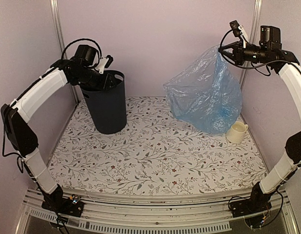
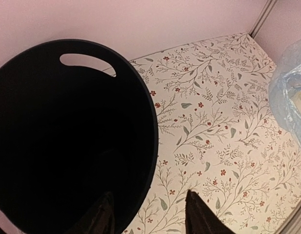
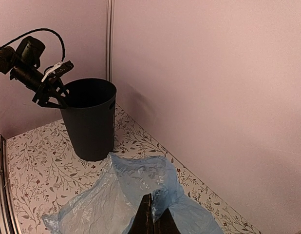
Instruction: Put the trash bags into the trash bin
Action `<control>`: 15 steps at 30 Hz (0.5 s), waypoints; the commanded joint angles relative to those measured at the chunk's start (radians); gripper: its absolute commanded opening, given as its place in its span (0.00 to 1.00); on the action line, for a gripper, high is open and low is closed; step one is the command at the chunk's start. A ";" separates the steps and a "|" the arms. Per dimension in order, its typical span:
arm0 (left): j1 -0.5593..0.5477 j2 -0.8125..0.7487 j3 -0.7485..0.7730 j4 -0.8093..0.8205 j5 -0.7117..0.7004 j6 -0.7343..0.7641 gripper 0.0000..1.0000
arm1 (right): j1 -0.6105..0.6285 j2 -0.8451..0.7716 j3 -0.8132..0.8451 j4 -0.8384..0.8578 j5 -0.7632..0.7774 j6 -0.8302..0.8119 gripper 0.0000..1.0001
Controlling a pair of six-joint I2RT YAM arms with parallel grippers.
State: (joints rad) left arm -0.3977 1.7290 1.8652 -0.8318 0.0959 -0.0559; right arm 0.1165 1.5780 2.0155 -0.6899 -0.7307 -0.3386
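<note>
While the right claw [image 1: 222, 51] is clenching a pinch of film at the top of the light-blue trash bag [image 1: 206, 95], we are recording that the bag is hanging from it, high over the back right part of the floral-patterned worktop [image 1: 155, 161]. The bag is billowing out below the grip, crinkled and translucent. Its lower end is reaching down close to the worktop, and we cannot tell whether it is touching. A small cream mug [image 1: 236, 132] is standing just beside that lower end, at the right edge. The right wrist view is confirming the hold: both fingers are pressing together with the blue plastic bunched around them.

We are finding the dark trash bin [image 1: 107, 107] standing upright at the back left, near the rear wall and well apart from the bag. Nothing of the bag is lying inside it; its interior is showing only black. The left claw [image 2: 149, 195] is hovering at the bin's near rim in a released state, one finger over the inside and the other outside, with the rim passing between them and a visible gap on the outer side. An oval handle cut-out [image 2: 87, 62] is showing on the far wall of the bin.
</note>
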 commanded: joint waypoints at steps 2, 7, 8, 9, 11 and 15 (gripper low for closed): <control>0.012 0.032 0.002 -0.008 0.047 0.005 0.47 | -0.005 -0.026 -0.027 -0.007 0.008 -0.013 0.02; 0.013 0.047 0.009 -0.013 0.058 0.005 0.40 | -0.004 -0.030 -0.036 -0.006 0.003 -0.013 0.02; 0.012 0.049 0.009 -0.013 0.058 0.005 0.39 | -0.005 -0.030 -0.037 -0.007 0.001 -0.013 0.02; 0.012 0.051 0.009 -0.013 0.059 0.005 0.37 | -0.004 -0.030 -0.037 -0.007 0.000 -0.014 0.02; 0.013 0.055 0.011 -0.014 0.064 0.005 0.33 | -0.005 -0.032 -0.039 -0.007 -0.002 -0.014 0.02; 0.011 0.065 0.017 -0.018 0.084 0.004 0.27 | -0.005 -0.032 -0.045 -0.007 -0.004 -0.014 0.02</control>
State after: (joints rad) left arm -0.3935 1.7687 1.8656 -0.8307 0.1402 -0.0536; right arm 0.1165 1.5757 1.9877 -0.6949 -0.7315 -0.3424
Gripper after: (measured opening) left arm 0.287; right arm 0.021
